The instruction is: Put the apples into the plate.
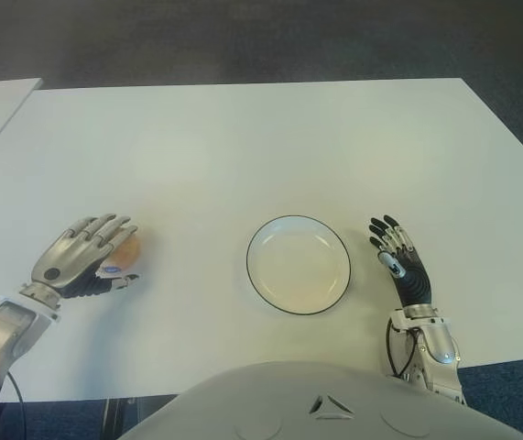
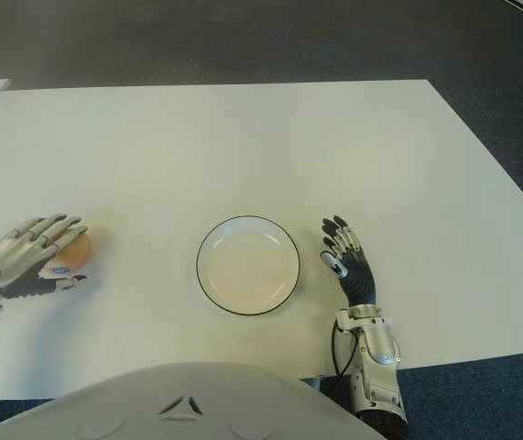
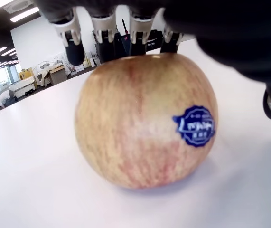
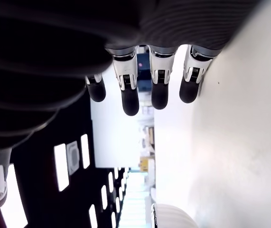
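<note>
Under the left hand (image 1: 82,257), on the white table (image 1: 243,147), sits the one apple (image 3: 147,121) that shows, with its blue sticker (image 3: 194,125) turned toward the thumb. The fingers (image 3: 104,28) arch over its top and the thumb stands off to the side, but the wrist view shows the fruit resting on the table with the fingertips only at its crown, so I would call the hand cupped over it and not yet clamped.

The plate (image 1: 298,265) lies bare, well apart from those fingers, toward the right hand (image 1: 398,261), which shows just beside the plate's right rim with its fingers straight and holding nothing.

The main risk, as I judge it, is the round, smooth apple rolling out from beneath the fingers if they close from above without the thumb coming in beneath the widest part. A lift on so shallow a hold could let it slip and roll across the table. A hard drop from height could also bounce it off the shallow plate.
</note>
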Controlling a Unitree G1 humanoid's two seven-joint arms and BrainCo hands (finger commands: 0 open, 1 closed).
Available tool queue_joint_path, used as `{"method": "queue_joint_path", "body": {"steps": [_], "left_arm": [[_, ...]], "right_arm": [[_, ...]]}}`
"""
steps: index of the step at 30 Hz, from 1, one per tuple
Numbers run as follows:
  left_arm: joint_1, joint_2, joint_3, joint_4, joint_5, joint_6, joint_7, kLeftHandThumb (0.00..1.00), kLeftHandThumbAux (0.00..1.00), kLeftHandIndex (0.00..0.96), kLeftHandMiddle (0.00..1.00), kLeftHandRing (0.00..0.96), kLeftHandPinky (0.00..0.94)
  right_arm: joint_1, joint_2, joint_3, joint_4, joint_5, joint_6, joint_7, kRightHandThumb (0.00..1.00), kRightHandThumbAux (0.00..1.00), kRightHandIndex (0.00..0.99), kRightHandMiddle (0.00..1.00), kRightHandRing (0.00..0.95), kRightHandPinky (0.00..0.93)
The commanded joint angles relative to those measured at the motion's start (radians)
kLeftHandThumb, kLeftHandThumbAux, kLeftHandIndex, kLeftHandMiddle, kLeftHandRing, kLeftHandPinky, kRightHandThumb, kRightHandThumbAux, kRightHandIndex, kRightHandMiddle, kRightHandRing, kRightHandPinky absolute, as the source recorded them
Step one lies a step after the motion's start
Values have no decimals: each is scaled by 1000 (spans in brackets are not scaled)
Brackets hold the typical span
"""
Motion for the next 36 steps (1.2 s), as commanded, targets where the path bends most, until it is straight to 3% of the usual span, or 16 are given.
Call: {"method": "queue_joint_path", "body": {"steps": [1,11,36], "left_arm": [[-22,16,-37,42,-3,-6,28,355,250,62,0,0,24],[-71,31,-99,109,8,10,50,326,259,55,0,0,13],[-196,26,-253,268,5,51,131,296,284,52,0,0,23]], "right_arm": [[27,4,-6,66,5,36,6,262,512,54,156,89,57],[23,-17,-10,87,-5,3,21,223,526,48,149,88,32],[21,-54,-30,101,19,5,59,194,544,40,123,88,71]]}}
